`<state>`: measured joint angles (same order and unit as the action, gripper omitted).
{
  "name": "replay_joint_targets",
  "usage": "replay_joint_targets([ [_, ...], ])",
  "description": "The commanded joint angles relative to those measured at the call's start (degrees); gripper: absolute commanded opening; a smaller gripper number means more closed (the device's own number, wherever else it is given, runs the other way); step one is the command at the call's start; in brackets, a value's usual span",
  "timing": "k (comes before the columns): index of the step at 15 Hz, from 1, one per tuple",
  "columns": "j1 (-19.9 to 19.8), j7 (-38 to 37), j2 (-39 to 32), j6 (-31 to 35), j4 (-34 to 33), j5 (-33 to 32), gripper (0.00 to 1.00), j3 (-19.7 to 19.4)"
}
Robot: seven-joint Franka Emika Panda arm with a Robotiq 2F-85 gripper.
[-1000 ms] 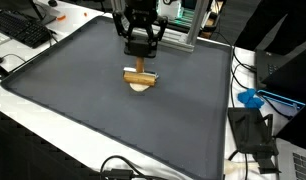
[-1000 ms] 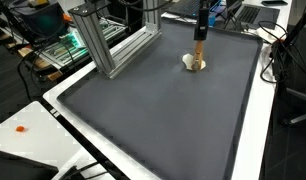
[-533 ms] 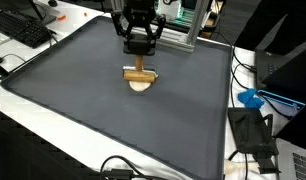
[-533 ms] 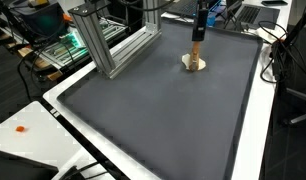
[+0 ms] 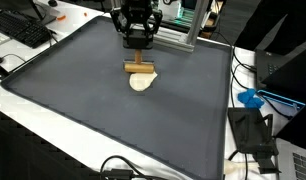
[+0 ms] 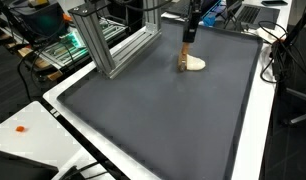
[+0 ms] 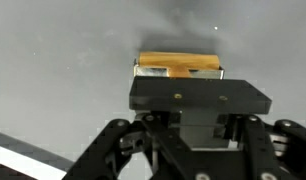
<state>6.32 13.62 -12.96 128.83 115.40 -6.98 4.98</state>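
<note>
Holds a tan wooden hand roller clenched in the black two-finger gripper, long axis crosswise in the wrist view, directly beneath it and just over a pale round piece of dough on the dark grey mat.

White tabletop under me carries a dark grey mat with a raised rim. On the mat lies one pale round piece of dough, near the far edge. A small orange bit sits on the bare tabletop.
</note>
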Motion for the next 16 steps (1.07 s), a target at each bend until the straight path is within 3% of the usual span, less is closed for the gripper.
replay_joint_targets([
  [1, -0.9, 2.0, -0.2, -1.0, 1.3, -0.2, 0.34, 0.3],
  [8, -1.2, 8.8, -0.2, 1.3, 1.5, 4.8, 0.34, 2.5],
  [16, -0.4, 6.5, -0.9, 8.0, 3.0, 5.1, 0.34, 3.4],
])
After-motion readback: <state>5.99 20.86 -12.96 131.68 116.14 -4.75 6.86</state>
